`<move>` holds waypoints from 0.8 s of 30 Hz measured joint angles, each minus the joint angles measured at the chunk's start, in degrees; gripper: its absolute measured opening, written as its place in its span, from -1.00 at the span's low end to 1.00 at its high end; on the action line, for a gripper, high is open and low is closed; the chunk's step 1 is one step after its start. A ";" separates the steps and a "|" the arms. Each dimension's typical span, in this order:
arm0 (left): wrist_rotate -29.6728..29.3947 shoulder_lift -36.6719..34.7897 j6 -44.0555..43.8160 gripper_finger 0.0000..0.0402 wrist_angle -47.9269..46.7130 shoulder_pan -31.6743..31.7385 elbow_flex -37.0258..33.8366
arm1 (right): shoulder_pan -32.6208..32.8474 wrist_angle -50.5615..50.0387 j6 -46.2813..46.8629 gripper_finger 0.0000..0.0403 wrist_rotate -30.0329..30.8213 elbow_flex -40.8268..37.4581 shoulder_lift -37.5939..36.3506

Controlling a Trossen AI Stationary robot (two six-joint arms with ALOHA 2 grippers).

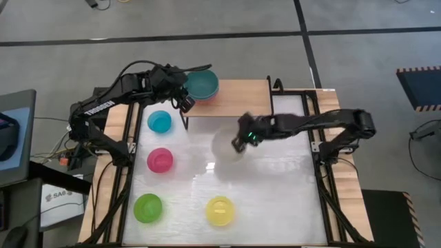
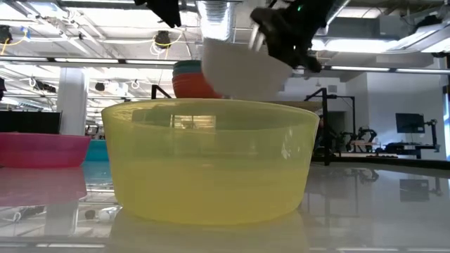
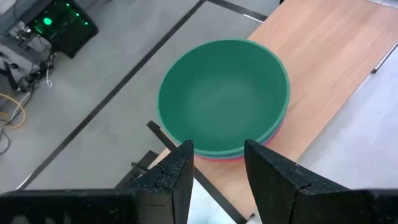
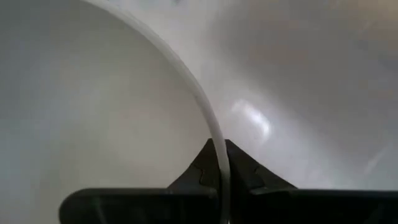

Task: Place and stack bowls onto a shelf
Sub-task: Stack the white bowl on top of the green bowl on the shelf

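We see the right gripper (image 4: 219, 177) pinched closed on the rim of the white bowl (image 2: 242, 70), one finger inside the wall and one outside, because a thin rim is the only edge a narrow 2-finger grip can hold. In the low view the bowl hangs tilted in the air above the white tabletop (image 1: 275, 186), clear of it, which we judge suits carrying it over to the shelf (image 1: 241, 93).

On that wooden shelf a stack of larger bowls already sits with the teal bowl (image 3: 224, 96) on top; a reddish rim shows beneath it, so nesting is the way space is saved here. The left gripper (image 3: 217, 171) hovers just beside that stack with its fingers parted and nothing between them, probably kept near to steady or adjust the stack.

4 smaller bowls wait on the tabletop, well apart from each other: the cyan bowl (image 1: 159, 121), magenta bowl (image 1: 160, 160), lime green bowl (image 1: 147, 207) and yellow bowl (image 1: 220, 211). We judge the spacing leaves each rim free for a grip.
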 joint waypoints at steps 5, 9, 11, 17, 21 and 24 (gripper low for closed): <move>0.00 0.00 -0.44 -0.36 0.82 -1.66 0.00 | -7.45 -2.41 -0.94 -0.88 12.79 0.04 -8.08; -0.12 0.00 -1.23 -0.36 0.80 -3.51 0.00 | -15.88 -2.04 -2.59 -0.88 14.04 0.02 -10.78; -1.34 0.00 -1.23 -0.36 0.74 -4.54 0.00 | -19.58 -2.77 -3.44 -0.88 13.79 0.02 -10.90; -3.18 -0.02 -2.08 -0.36 1.38 -7.32 -2.30 | -28.28 -4.98 -3.56 -0.88 6.91 -0.02 -7.92; -2.87 0.00 -3.73 -0.36 2.49 -8.02 -6.96 | -30.55 -4.70 -3.39 -0.85 3.80 0.09 -6.25; -1.85 0.00 -5.58 -0.36 4.35 -8.58 -11.38 | -30.89 -4.59 -3.13 -0.77 2.70 0.17 -5.48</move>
